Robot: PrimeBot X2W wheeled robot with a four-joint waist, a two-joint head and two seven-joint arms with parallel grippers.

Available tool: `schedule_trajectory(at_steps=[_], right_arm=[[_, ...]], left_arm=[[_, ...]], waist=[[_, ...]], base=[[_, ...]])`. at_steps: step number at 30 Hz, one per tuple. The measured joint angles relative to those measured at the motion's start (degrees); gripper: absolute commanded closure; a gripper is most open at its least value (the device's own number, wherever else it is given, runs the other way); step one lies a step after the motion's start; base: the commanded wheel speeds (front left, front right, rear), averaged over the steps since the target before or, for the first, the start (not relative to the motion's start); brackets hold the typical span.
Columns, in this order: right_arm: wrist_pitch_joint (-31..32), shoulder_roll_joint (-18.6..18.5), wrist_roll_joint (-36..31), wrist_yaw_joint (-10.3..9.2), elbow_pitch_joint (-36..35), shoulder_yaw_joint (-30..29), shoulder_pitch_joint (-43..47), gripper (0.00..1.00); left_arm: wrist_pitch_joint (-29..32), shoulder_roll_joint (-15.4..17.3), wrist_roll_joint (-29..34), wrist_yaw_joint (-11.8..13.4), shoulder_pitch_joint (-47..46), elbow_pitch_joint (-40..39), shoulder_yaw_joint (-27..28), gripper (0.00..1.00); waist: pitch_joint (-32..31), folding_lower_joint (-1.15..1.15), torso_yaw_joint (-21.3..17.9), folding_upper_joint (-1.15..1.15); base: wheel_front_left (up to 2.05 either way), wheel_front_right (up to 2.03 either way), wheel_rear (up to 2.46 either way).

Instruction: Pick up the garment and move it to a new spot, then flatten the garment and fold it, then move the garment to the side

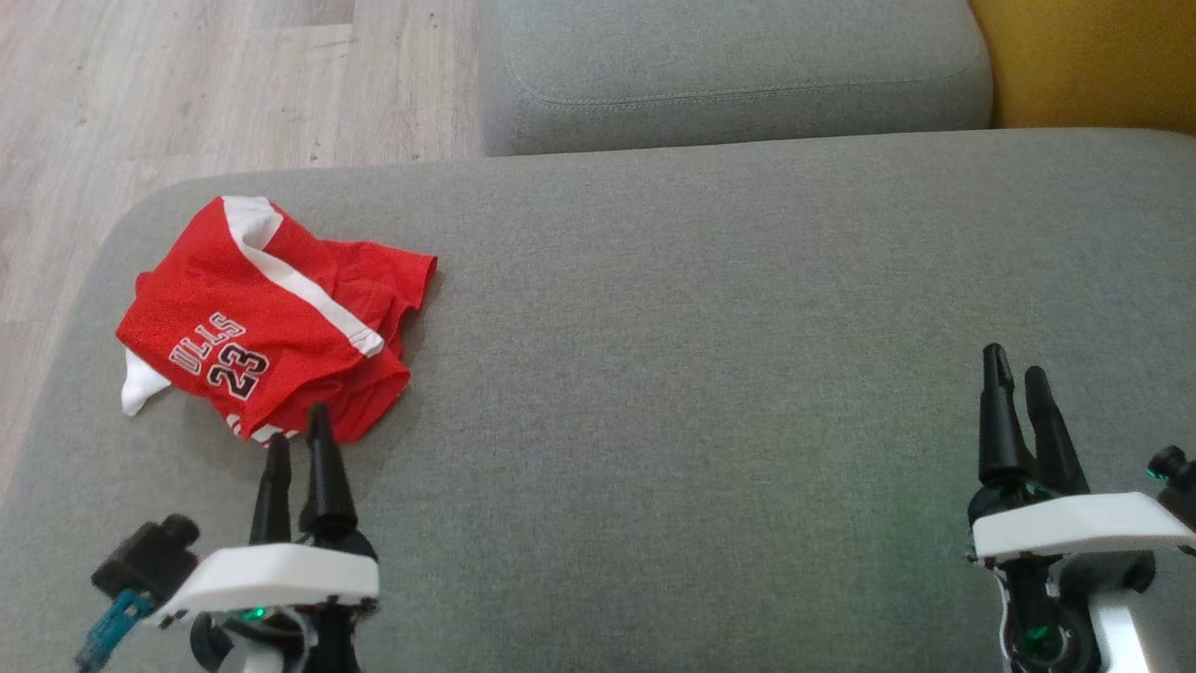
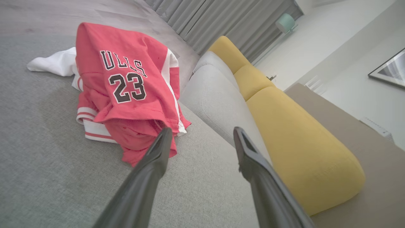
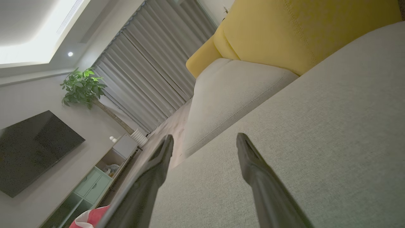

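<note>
A crumpled red garment (image 1: 271, 318) with white stripes and the number 23 lies on the grey sofa seat (image 1: 710, 355), near its left end. My left gripper (image 1: 299, 422) stands open just in front of the garment's near edge, fingertips close to the cloth. In the left wrist view the garment (image 2: 126, 85) sits ahead and to the left of the open left gripper (image 2: 202, 133), with nothing between the fingers. My right gripper (image 1: 1017, 359) is open over bare seat at the far right, holding nothing; in its own view the right gripper (image 3: 205, 139) points across the cushion.
A grey seat cushion (image 1: 729, 75) lies beyond the seat, with a yellow cushion (image 1: 1084, 61) at the right. Wooden floor (image 1: 187, 84) lies beyond the seat's left edge. The right wrist view shows a television (image 3: 31, 148), a plant (image 3: 82, 87) and curtains (image 3: 152, 69).
</note>
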Motion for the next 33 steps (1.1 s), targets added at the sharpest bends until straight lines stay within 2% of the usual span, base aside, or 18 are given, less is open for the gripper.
schedule_trajectory(at_steps=[16, 24, 33], right_arm=[[-2.5, 0.0, -13.1, 0.00, -2.1, 2.5, 0.0, 0.00], [-4.0, 0.0, -22.7, 0.00, -2.8, 3.4, 0.1, 0.00], [-5.6, 0.0, -31.9, 0.00, -2.7, 4.5, 1.1, 0.00]], left_arm=[[-2.5, 4.3, 11.9, 6.3, -1.3, -1.3, -9.6, 0.00], [-4.1, 7.3, 20.0, 10.8, -3.2, 0.8, -15.6, 0.00], [-5.6, 9.3, 27.1, 13.9, -5.1, 4.2, -21.5, 0.00]], waist=[[-0.1, 0.00, -0.3, 0.00], [-0.5, 0.00, -0.5, 0.00], [-0.9, 0.00, -0.1, 0.00]], base=[[0.00, 0.00, 0.00], [0.00, 0.00, 0.00], [0.00, 0.00, 0.00]])
